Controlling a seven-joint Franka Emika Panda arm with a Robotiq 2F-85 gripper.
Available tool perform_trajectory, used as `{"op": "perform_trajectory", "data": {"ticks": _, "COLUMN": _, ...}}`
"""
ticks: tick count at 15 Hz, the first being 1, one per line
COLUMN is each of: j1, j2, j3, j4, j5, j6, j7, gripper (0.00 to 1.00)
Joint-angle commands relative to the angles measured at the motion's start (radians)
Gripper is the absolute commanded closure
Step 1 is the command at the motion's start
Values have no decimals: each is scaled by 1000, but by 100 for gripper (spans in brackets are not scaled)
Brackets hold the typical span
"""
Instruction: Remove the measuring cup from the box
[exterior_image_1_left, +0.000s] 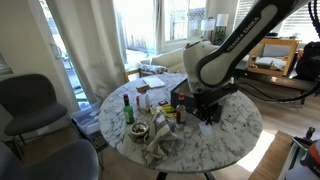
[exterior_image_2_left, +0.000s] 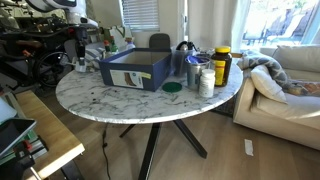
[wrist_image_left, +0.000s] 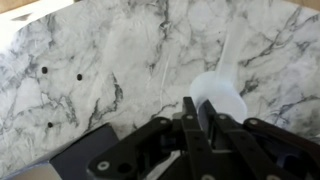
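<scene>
White measuring cup (wrist_image_left: 225, 92) (just one) pinched at its rim between two fingers (wrist_image_left: 190, 125), near one dark box (exterior_image_2_left: 135, 72).

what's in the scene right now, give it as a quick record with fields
surface: round marble table
box: dark, straight-sided, on the table
measuring cup: white, over bare marble, not in the box
gripper: at the cup's rim, grip unclear
box in wrist view: only a dark corner shows, beside the gripper
other items: bottles and jars beside the box, green lid
</scene>
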Motion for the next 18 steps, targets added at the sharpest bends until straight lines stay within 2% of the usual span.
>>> {"op": "perform_trajectory", "data": {"ticks": 1, "j1": 8, "j2": 23, "j3": -8, "j4": 2, "j5": -34, "j6": -2, "j7": 40, "gripper": 56}}
{"op": "perform_trajectory", "data": {"ticks": 5, "j1": 10, "j2": 7, "j3": -8, "j4": -9, "j5": -91, "j6": 31, "j7": 78, "gripper": 26}}
{"op": "perform_trajectory", "data": {"ticks": 8, "j1": 6, "j2": -41, "j3": -5, "j4": -42, "j5": -247, "j6": 143, "j7": 150, "gripper": 4}}
{"op": "perform_trajectory", "data": {"ticks": 9, "j1": 4, "j2": -47, "j3": -5, "j4": -46, "j5": -288, "j6": 173, "j7": 168, "gripper": 1}}
{"op": "perform_trajectory", "data": {"ticks": 12, "j1": -4, "j2": -70, "j3": 1, "j4": -58, "j5": -393, "j6": 236, "j7": 208, "gripper": 0}}
{"op": "perform_trajectory", "data": {"ticks": 13, "j1": 1, "j2": -33, "j3": 0, "j4": -20, "j5": -338, "j6": 198, "j7": 176, "gripper": 0}}
{"op": "perform_trajectory", "data": {"ticks": 18, "j1": -3, "j2": -53, "j3": 3, "j4": -28, "j5": -362, "j6": 208, "j7": 181, "gripper": 0}}
